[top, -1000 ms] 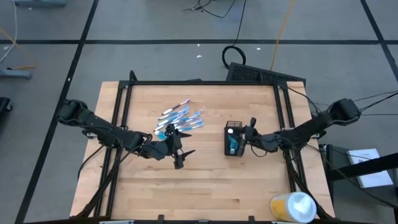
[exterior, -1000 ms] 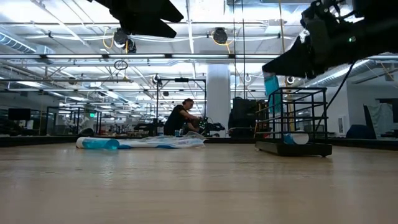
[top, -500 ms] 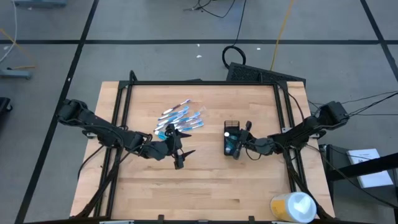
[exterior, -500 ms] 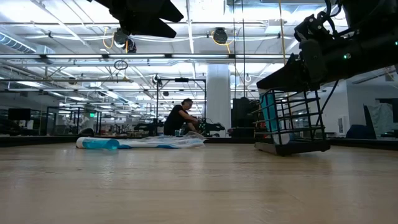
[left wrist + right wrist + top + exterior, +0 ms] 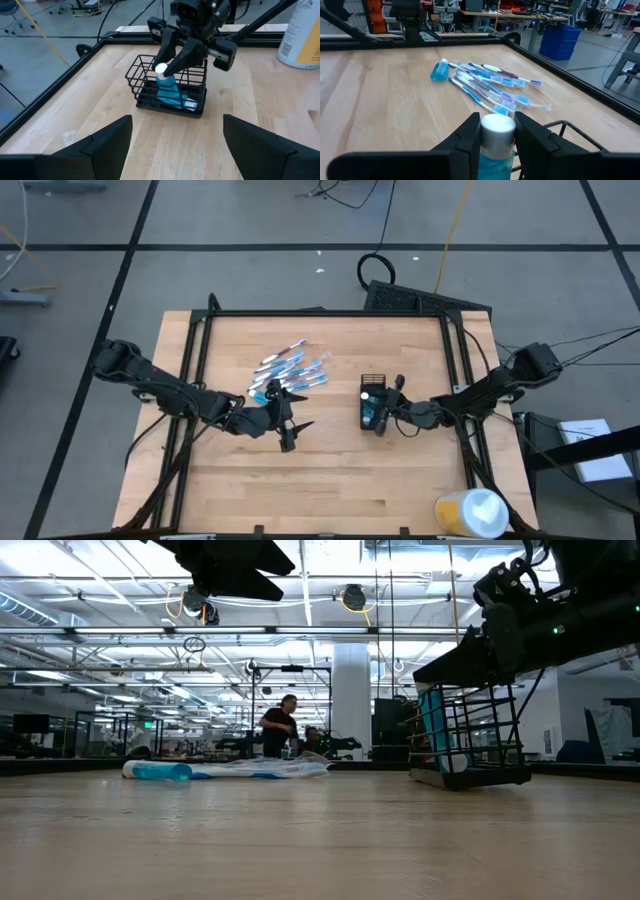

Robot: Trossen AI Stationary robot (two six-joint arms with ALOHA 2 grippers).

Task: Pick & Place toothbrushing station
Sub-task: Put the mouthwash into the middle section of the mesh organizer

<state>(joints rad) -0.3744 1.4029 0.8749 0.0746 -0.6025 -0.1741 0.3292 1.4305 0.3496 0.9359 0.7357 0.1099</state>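
1. The right hand point(image 5: 172, 62) is pinching a blue tube point(image 5: 165, 82) by its white cap, lowering it into the black wire cup point(image 5: 374, 405) on the tabletop point(image 5: 400, 480).
2. The left hand point(image 5: 290, 430) is hovering with fingers spread, just beside the toothbrushes point(image 5: 293, 368).
3. Judgement: placing step; next, the right hand is needing to let go and lift clear without tipping the cup.

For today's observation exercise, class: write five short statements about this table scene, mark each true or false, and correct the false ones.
1. The right pincer grips a blue tube by its white cap, over the black wire cup. True.
2. The toothbrushes stand in the cup. False: they lie piled on the table.
3. The left pincer is open and holds nothing. True.
4. The cup lies on its side. False: it is upright.
5. A loose blue tube lies beside the toothbrushes. True.
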